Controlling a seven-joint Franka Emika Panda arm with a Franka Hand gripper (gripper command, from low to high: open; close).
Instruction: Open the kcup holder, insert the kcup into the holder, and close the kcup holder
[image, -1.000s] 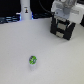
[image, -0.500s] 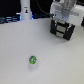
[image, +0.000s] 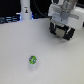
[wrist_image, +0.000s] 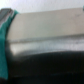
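The kcup, a tiny green pod with a pale top, sits alone on the white table toward the front of the exterior view. My white gripper hangs at the exterior view's upper right, far from the pod. A black boxy shape right under it seems to be my gripper's fingers. They blur into one dark mass, so the jaws' state is unclear. The wrist view is a blurred close-up of a grey surface with a teal edge and a dark band.
A white post stands at the back of the table, with dark equipment behind it. The white table spreads between the pod and the gripper.
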